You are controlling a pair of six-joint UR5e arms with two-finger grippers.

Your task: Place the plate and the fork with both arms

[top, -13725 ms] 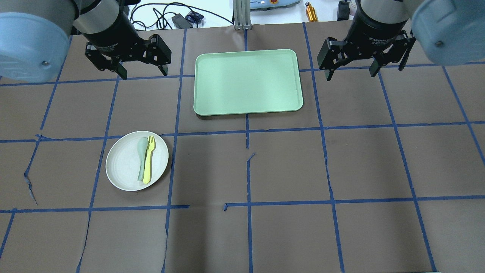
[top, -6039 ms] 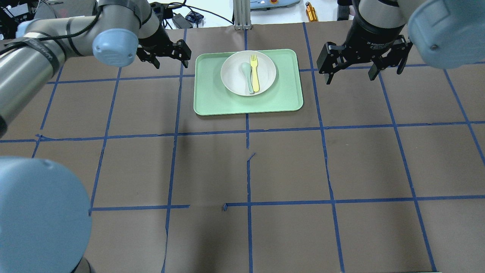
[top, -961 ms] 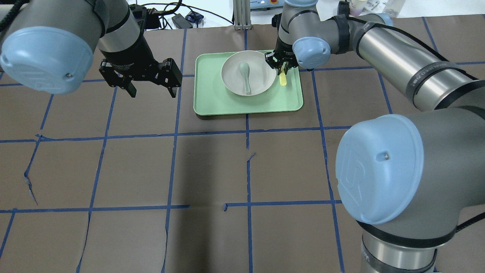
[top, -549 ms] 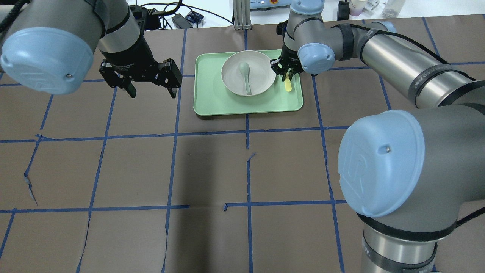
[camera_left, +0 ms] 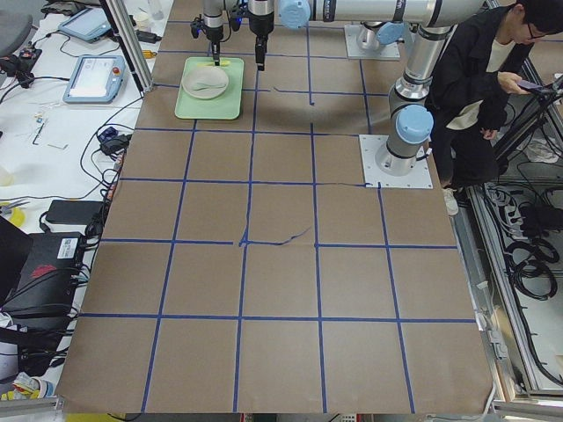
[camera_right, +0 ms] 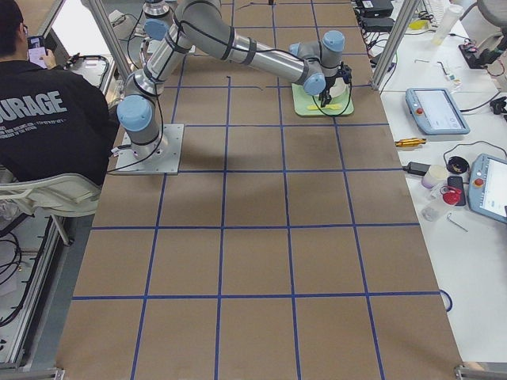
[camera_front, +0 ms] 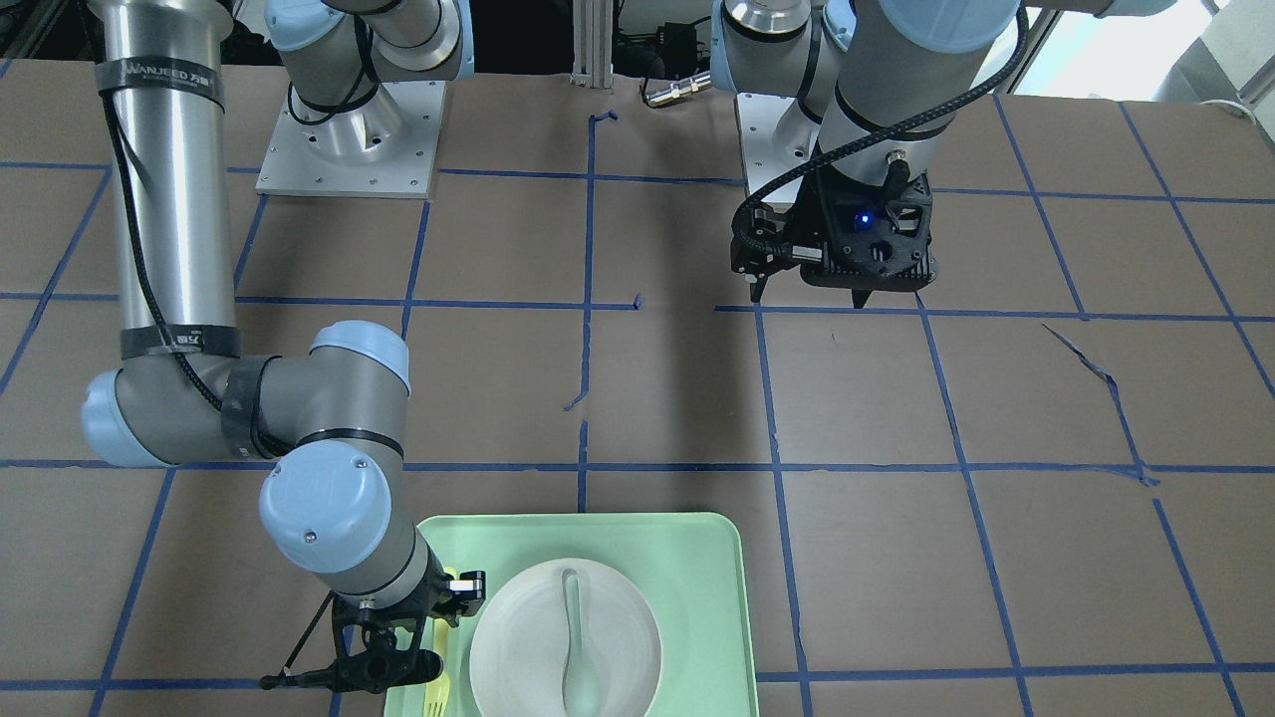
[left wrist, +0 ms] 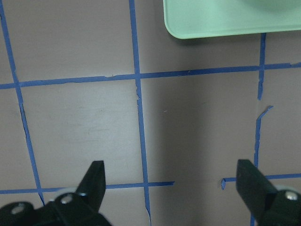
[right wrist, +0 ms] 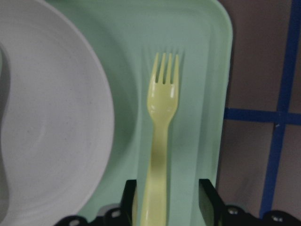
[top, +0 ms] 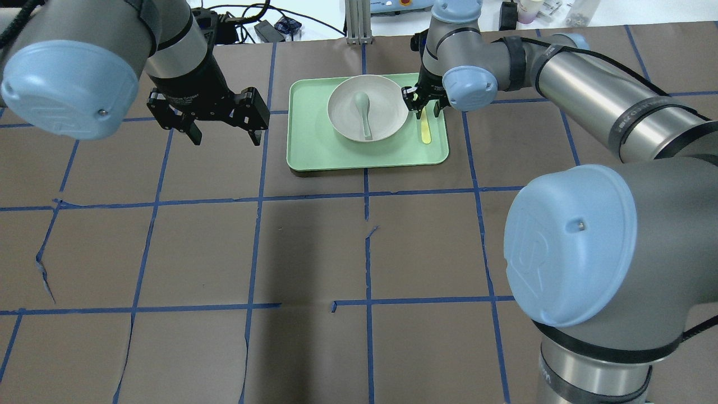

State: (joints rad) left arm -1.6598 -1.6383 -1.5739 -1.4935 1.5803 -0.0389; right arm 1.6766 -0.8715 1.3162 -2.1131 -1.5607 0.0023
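Yellow fork (right wrist: 161, 141) lies loose between right gripper's (right wrist: 168, 190) spread fingers (right wrist: 208, 197), plain only wrist-side; left gripper (left wrist: 170, 165) splayed.

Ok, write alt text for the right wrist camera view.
A slim yellow plastic fork lies on the rectangular mint-green tray, tines pointing away, its handle between the right gripper's open black fingers. The round off-white plate fills the view's left.
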